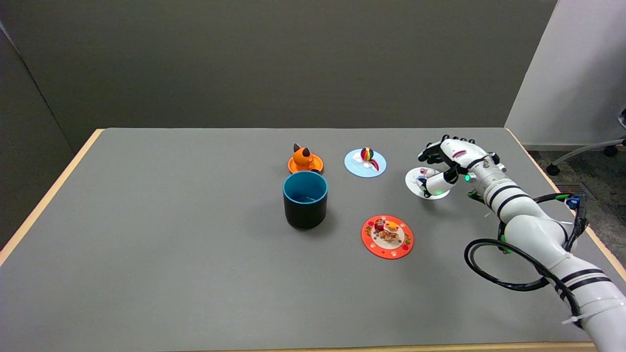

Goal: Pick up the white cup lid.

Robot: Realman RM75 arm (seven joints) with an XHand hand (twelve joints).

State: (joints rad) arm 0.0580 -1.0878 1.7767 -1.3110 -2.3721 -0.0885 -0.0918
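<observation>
At right of centre my right hand (447,164) hovers open over the flat white disc-shaped cup lid (426,183); I judge it light, stiff, best pinched by its small raised knob.

The scene is evenly and softly lit from overhead. Short, faint shadows are cast toward five o'clock beside the cup (305,199). Focus is sharp throughout; no glare is seen.
</observation>
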